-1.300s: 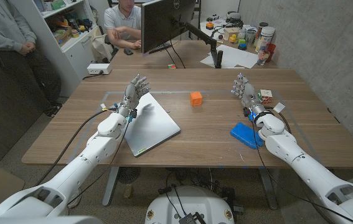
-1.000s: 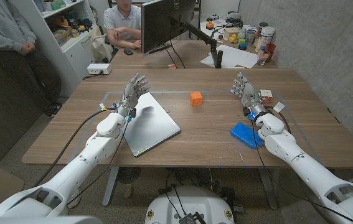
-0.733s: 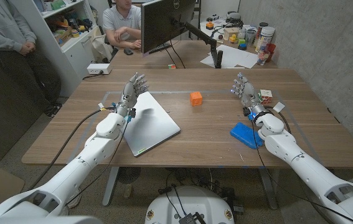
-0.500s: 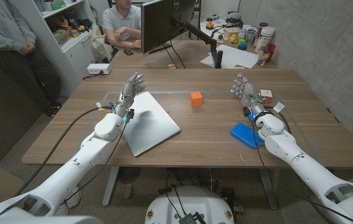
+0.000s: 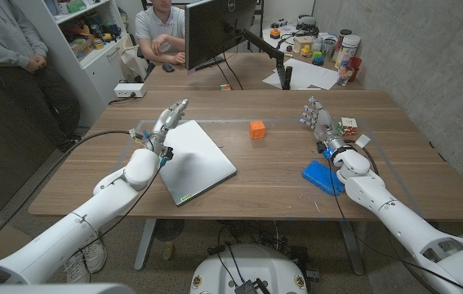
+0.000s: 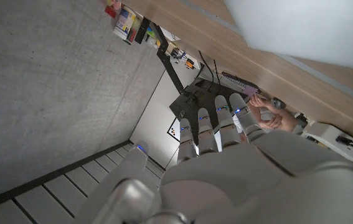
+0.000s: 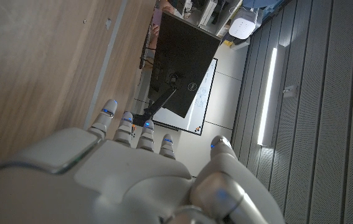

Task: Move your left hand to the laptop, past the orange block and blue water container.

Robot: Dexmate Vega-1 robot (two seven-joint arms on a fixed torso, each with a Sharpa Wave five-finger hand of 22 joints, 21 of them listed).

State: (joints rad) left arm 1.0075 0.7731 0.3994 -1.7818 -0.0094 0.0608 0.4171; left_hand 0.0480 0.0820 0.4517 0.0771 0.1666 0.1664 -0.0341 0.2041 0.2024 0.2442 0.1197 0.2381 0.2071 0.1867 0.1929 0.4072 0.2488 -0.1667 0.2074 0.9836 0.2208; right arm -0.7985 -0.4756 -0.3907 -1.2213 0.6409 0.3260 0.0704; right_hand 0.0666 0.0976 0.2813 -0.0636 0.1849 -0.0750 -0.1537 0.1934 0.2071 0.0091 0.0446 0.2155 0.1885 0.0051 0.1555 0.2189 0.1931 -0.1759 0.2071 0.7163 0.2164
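Our left hand [image 5: 166, 124] – fingers apart, holding nothing – hovers at the laptop [image 5: 192, 159]'s far-left corner; the lid lies just inward, toward the table's centre.

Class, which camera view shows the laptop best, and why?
The head view: the whole closed laptop lies on the table beside the left hand. The left wrist view catches a pale corner of it; I cannot make it out in the right wrist view.

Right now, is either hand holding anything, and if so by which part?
Nothing is held. The left hand is open at the laptop's far left corner; the right hand is open, fingers forward, beside the blue container.
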